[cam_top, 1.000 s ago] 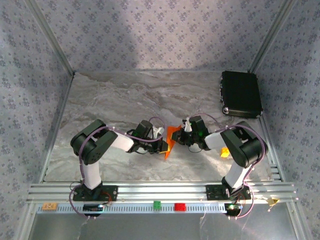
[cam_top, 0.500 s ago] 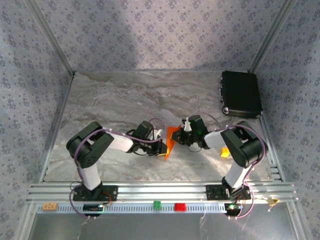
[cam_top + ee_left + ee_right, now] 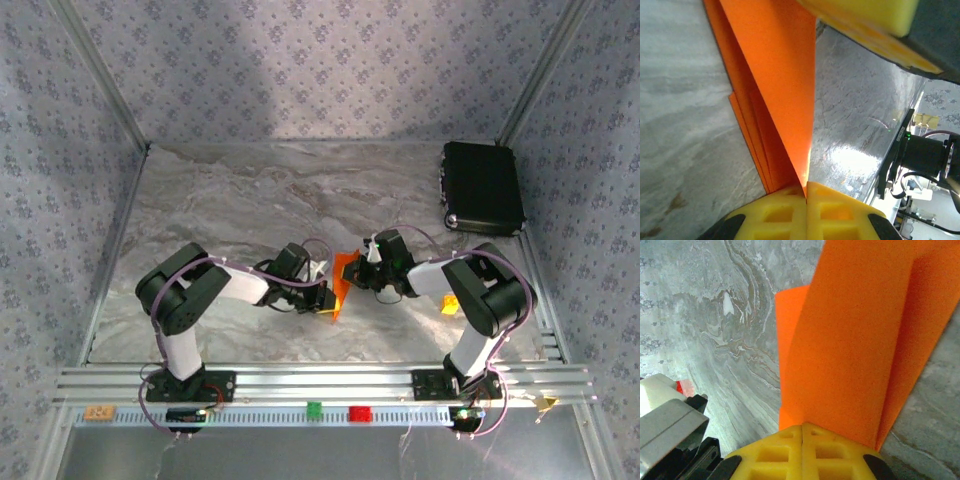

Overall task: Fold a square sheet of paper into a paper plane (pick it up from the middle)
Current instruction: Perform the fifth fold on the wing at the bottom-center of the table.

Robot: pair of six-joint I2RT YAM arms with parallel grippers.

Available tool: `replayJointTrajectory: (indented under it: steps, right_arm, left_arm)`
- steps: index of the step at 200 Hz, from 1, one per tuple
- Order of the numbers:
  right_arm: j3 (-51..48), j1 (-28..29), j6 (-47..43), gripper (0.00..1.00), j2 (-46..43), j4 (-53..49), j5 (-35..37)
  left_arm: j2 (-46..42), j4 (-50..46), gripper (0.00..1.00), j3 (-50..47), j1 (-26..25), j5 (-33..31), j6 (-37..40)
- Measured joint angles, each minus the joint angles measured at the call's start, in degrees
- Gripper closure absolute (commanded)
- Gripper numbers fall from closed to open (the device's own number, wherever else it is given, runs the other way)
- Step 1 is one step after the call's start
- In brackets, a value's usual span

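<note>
Firmly pinches thin, matte orange paper point(image 3: 341, 272), folded into crisp flat layers, with the left claw point(image 3: 806, 186) at its nearer end and the right claw point(image 3: 802, 426) at its farther end, both clamped on it. Spans the gap between the arms over the front-middle of the grey marbled surface point(image 3: 250, 200), long axis near-to-far, narrowing toward the bases. Leaves broad bare room behind, apart from a black box point(image 3: 483, 187) at far right.

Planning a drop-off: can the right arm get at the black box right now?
Probably not yet. The right gripper is shut on the orange paper, which the left gripper also pinches. The table toward the black box looks free once it lets go.
</note>
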Motion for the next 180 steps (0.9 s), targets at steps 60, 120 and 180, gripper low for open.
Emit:
replayJointTrajectory:
  steps: [60,120,180]
  right_arm:
    - [0.3,0.5,0.0,0.95,-0.4,-1.3,1.4]
    - [0.7,0.5,0.0,0.95,-0.4,-2.3,1.6]
    - [0.7,0.6,0.0,0.95,-0.6,-2.6,1.9]
  left_arm:
    - [0.5,-2.5,0.93,1.4,-0.5,0.4,2.2]
    - [-0.1,-3.2,0.88,1.2,-1.1,-0.1,3.6]
    - [-1.3,-5.8,1.0,0.1,-2.8,1.5,5.1]
